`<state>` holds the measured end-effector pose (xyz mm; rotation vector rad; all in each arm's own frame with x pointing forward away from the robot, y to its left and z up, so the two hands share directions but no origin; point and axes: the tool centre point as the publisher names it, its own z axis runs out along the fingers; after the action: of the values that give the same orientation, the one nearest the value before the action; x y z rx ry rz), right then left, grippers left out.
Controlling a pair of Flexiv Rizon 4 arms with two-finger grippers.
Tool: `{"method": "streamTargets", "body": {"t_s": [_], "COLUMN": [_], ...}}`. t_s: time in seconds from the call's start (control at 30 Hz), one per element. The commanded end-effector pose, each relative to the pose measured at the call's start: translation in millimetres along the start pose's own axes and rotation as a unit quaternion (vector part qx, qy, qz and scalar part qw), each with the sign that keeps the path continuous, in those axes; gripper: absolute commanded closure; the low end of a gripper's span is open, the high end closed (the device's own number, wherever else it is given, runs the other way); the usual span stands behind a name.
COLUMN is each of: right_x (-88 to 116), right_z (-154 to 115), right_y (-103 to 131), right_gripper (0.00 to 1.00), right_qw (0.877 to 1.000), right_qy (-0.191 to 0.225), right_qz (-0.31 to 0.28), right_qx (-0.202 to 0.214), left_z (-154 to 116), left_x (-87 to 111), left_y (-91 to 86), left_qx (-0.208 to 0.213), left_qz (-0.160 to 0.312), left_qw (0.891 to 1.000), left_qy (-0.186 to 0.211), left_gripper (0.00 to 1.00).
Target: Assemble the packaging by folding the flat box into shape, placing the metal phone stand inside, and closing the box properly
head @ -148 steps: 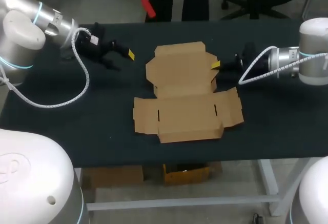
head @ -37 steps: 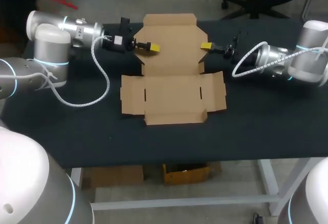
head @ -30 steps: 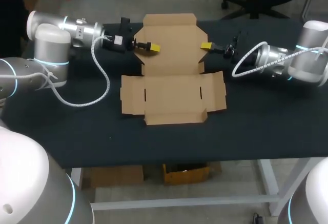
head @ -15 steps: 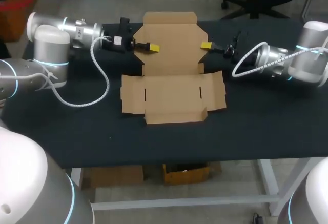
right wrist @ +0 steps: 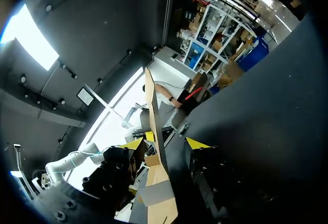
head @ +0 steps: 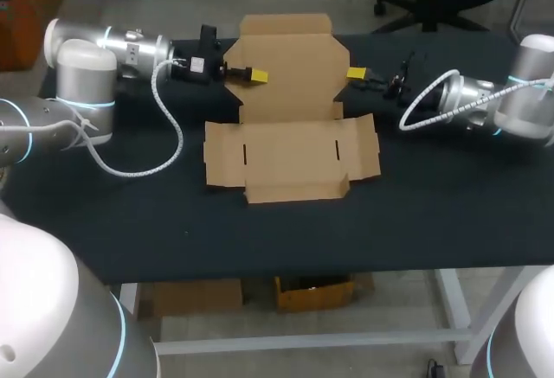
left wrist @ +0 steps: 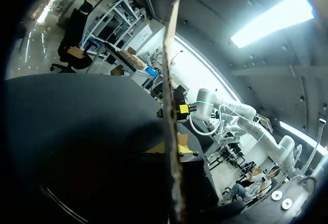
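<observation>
Flat box (head: 290, 149), rear panel (head: 290, 67) raised: left jaws seemingly clamp it, right jaws apart.

Left arm (head: 86, 58) comes in from the left side, elbow tucked back, forearm stretched out level, wrist straight. The left gripper (head: 257, 75) points sideways toward the middle, and its wrist view shows it's clamped on the cardboard's edge. Over on the other side, the right arm (head: 511, 105) mirrors it, forearm low and level. The right gripper (head: 356, 73) faces its partner head-on, well apart from it, and its yellow fingertips (right wrist: 197, 143) are spread wide.
</observation>
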<state>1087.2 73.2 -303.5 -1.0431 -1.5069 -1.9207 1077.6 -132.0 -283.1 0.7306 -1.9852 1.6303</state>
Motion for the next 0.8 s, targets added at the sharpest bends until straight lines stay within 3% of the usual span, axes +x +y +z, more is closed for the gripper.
{"method": "streamTargets", "body": {"t_s": [0.03,0.23,0.3,0.4,0.43,0.53,0.8], "right_x": [20.0,37.7,42.9,50.3,52.0,56.8,71.0], "right_z": [-17.1,-37.5,-44.3,-53.5,-56.9,-65.3,-85.7], "right_y": [1.1,2.7,2.4,0.3,-0.4,-3.1,-9.3], "right_gripper": [0.31,0.39,0.50,0.57,0.62,0.98,1.00], "right_qw": [0.999,0.997,0.997,0.995,0.994,0.993,0.988], "right_qy": [-0.033,-0.064,-0.073,-0.087,-0.093,-0.102,-0.130], "right_qz": [-0.008,-0.032,-0.039,-0.047,-0.049,-0.056,-0.077], "right_qx": [-0.002,-0.005,-0.007,-0.010,-0.012,-0.016,-0.022], "left_z": [-2.3,0.2,1.4,3.4,4.1,5.2,3.7], "left_x": [-1.9,-5.3,-6.1,-6.4,-6.6,-7.8,-7.9], "left_y": [-9.8,-24.1,-28.4,-34.5,-36.3,-41.5,-52.6], "left_qx": [-0.008,-0.012,-0.012,-0.007,-0.004,0.001,0.018], "left_qz": [0.012,0.035,0.043,0.056,0.062,0.071,0.095], "left_qw": [1.000,0.999,0.999,0.998,0.998,0.997,0.995], "left_qy": [0.005,0.007,0.009,0.005,0.005,0.007,0.004], "left_gripper": [1.00,1.00,1.00,1.00,1.00,1.00,1.00]}}
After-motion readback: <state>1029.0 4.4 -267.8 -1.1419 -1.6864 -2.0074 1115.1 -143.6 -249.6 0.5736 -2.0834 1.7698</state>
